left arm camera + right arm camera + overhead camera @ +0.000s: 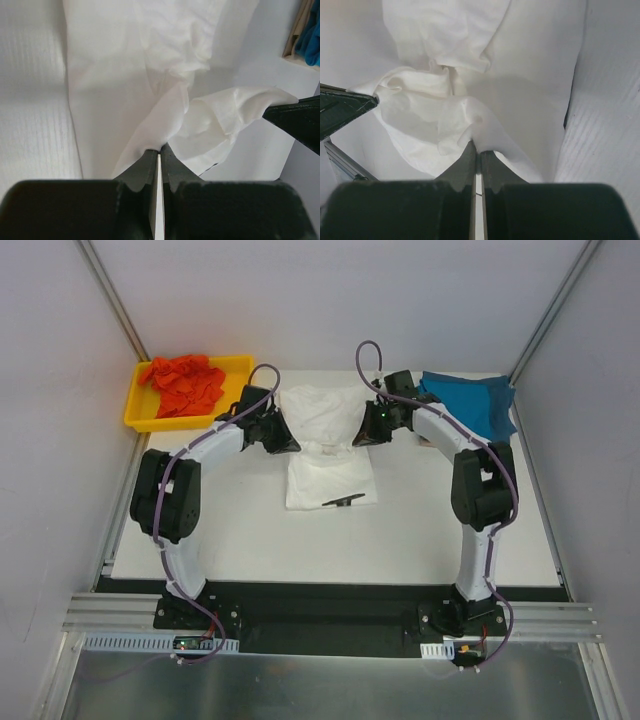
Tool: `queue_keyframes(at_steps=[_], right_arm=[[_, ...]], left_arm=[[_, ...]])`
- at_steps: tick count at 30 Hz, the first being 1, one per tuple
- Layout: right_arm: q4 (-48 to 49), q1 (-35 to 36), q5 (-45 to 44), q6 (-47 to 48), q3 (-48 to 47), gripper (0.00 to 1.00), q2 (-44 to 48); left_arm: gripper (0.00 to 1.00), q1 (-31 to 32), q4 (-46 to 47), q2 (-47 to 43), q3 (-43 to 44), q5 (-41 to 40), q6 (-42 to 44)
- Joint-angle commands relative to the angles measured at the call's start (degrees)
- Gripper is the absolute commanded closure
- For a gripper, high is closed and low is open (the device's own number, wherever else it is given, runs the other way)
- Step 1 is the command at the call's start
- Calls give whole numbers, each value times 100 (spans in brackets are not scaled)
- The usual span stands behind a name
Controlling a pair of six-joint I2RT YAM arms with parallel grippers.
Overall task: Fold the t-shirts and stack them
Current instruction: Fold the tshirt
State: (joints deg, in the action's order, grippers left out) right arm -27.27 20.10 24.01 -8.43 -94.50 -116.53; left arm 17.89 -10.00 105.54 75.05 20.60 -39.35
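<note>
Tension matters: with your left jaws and right jaws each pinched shut on the middle of the white t-shirt (330, 475), right of the yellow tray (180, 424), carry both sides level so the fold lands square.

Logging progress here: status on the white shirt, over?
Left gripper shut on white t-shirt, right gripper shut on it too. Middle bunched between them, near half flat on table. Nothing seen in the way.
</note>
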Motion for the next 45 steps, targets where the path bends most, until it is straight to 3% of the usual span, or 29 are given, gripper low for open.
queue_keyframes(at_steps=[1,4,5,6,8,9,10,12,13,23,27,33,38,41,45], right_arm=[[37,-138,-72,-10,-507,95,-273],[-41,-199,-37,25,-762,84,-536],[-120,-243,-2,25,-867,80,-607],[-269,-261,59,25,-947,65,-669],[-341,-296,243,43,-1026,46,-687],[-349,-287,253,51,-1001,13,-635],[-350,-296,245,78,-948,3,-469],[-341,-287,131,113,-729,3,-240],[-332,-287,87,122,-623,3,-82],[616,73,209,-133,1916,3,1843],[731,91,-369,-335,2830,4,2449],[978,-58,-713,-458,3798,3,2864],[1170,-173,-424,-502,4071,3,2706],[1285,-173,-204,-616,4124,3,2548],[1347,-173,-63,-669,4097,3,2390]], left_arm=[[97,-66,24,415,467,93,130],[87,-66,33,459,511,-38,59],[79,-66,33,424,494,-91,51],[64,-66,33,346,467,-170,59],[48,-66,33,231,406,-162,103],[42,-66,33,91,379,-92,121],[27,-66,33,12,310,-56,121],[13,-40,51,-268,195,-30,103],[1,-14,51,-375,29,-47,103],[1,391,262,-1430,-1228,180,24],[1,399,262,-2000,-1957,-38,7],[0,382,262,-2520,-3161,-196,-116],[1,356,262,-2512,-3391,-433,-186],[8,277,393,-2372,-3435,-609,-222],[34,233,525,-1985,-3287,-540,-231]])
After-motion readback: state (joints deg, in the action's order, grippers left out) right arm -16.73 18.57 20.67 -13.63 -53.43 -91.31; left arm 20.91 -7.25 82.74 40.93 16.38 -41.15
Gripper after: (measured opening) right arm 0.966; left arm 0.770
